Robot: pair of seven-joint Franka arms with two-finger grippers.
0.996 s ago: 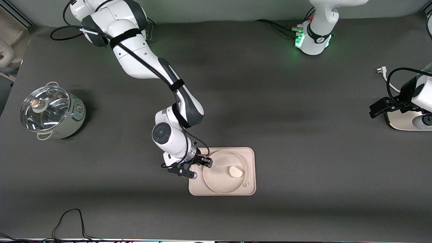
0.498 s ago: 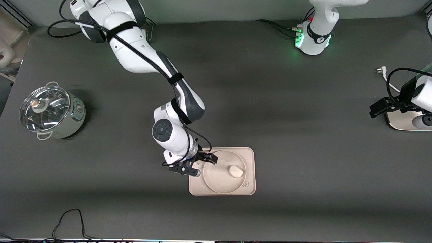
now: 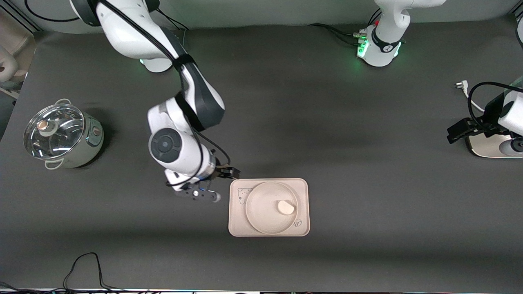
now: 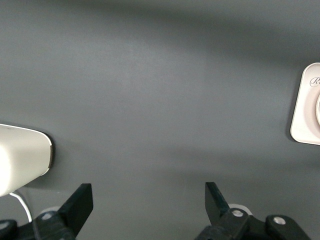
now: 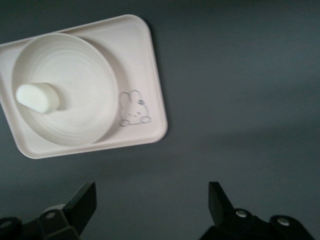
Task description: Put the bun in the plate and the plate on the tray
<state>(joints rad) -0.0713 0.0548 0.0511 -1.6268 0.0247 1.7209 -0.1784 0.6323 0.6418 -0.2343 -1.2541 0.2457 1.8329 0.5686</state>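
Dark grey matte surface [image 3: 327, 122], evenly lit; tray [image 3: 300, 185] taken as the landmark

- Plate [image 3: 255, 214] sits on the tray, inside its edges. Bun [image 3: 285, 207] lies in the plate, off-centre toward the left arm's end of the tray
- Right end effector [image 3: 224, 173] is in the air over bare surface just beside the tray corner with the bear drawing. Fingers spread wide with nothing between them; its wrist view shows both fingertips [image 5: 82, 200] clear of the tray
- Left end effector [image 3: 459, 130] waits well apart from the tray, over the surface near a pale base unit [image 3: 488, 149] at the left arm's end. Fingers apart, empty
- Lidded pot [image 3: 61, 134] stands well apart from the tray, toward the right arm's end

Judgement: both placements look done, so the step in hand is the retreat. Next move calls only for lifting the right arm away without brushing the tray
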